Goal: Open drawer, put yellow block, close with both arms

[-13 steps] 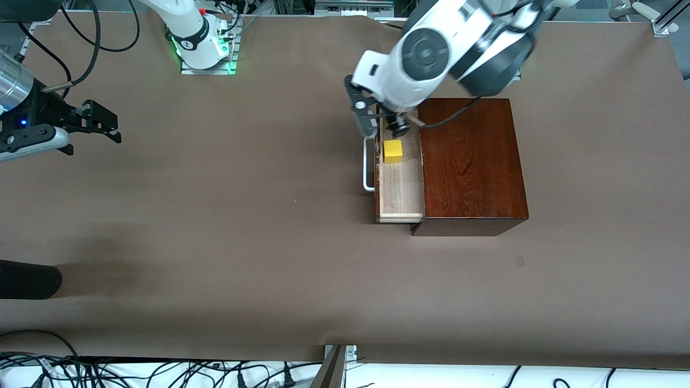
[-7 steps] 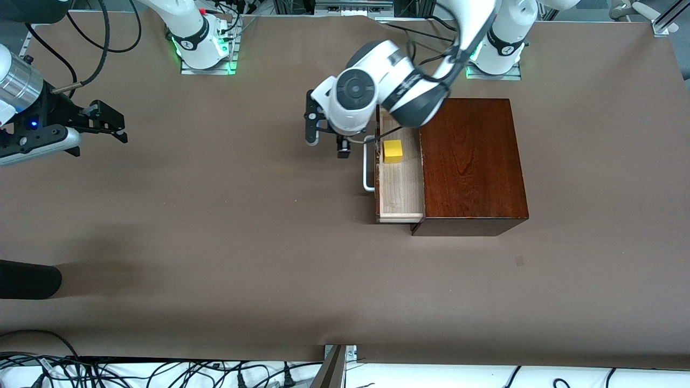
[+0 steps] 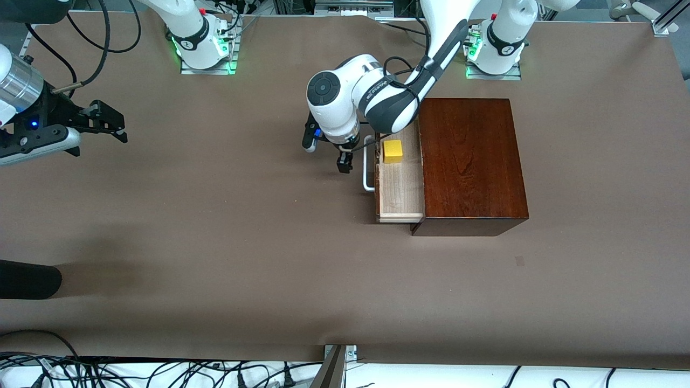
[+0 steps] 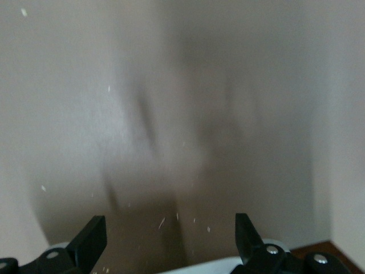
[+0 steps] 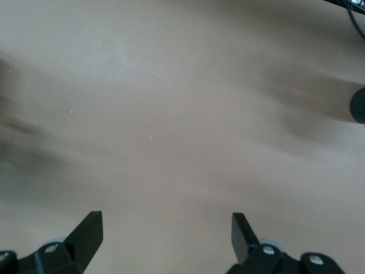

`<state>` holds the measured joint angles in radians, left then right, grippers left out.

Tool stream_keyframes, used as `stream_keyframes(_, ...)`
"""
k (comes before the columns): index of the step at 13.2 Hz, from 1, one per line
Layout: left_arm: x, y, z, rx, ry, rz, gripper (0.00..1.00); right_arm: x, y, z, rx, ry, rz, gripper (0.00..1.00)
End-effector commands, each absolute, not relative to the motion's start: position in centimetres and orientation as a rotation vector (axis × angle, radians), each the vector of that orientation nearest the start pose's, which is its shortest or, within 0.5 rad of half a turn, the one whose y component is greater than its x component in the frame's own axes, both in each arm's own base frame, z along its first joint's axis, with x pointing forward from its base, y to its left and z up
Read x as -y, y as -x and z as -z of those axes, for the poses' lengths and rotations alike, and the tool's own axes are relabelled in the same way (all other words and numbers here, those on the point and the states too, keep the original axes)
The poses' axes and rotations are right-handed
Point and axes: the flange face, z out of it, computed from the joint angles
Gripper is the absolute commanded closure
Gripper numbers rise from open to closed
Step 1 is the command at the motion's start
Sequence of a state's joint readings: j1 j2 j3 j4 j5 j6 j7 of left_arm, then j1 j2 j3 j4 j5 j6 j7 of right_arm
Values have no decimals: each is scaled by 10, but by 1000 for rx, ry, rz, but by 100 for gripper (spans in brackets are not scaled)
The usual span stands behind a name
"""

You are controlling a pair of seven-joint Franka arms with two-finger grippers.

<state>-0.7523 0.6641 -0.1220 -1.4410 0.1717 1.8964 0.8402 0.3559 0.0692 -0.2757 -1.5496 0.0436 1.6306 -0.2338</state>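
The drawer stands pulled out of the dark reddish-brown wooden box, toward the right arm's end of the table, its pale tray open to the top. The yellow block sits on the tray floor, in the part of the tray farther from the front camera, apart from any pincer; so the placing step looks done and closing remains. The left pincer hangs low over bare table just in front of the drawer's white bar handle, near the end of that handle farther from the front camera. Its fingers are spread wide with nothing between them, as the left wrist view shows: two dark fingertips well apart, bare table past them, and a sliver of brown wood at the picture's edge. That position, facing the drawer front, suits a push on the front or handle to slide the tray back into the box. The right pincer waits over the table at the right arm's end, well apart from the box; its fingers are likewise spread and empty. Since the task asks for both arms in closing, it probably has to come across to the drawer front too.
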Motion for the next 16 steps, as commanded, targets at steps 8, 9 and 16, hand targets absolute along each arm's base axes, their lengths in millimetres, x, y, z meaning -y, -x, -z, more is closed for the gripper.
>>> stream_keyframes(8,436,-504,-274,-2426,1711,-721,0,-49,-572,-600,494,3089,-40,0)
stream_keyframes(9,437,-503,-274,-2427,1709,-721,0,-47,-572,-600,487,3090,-40,0)
stream_keyframes(16,430,-505,-279,-2397,1735,-751,0,-52,-571,-600,498,3074,-40,0)
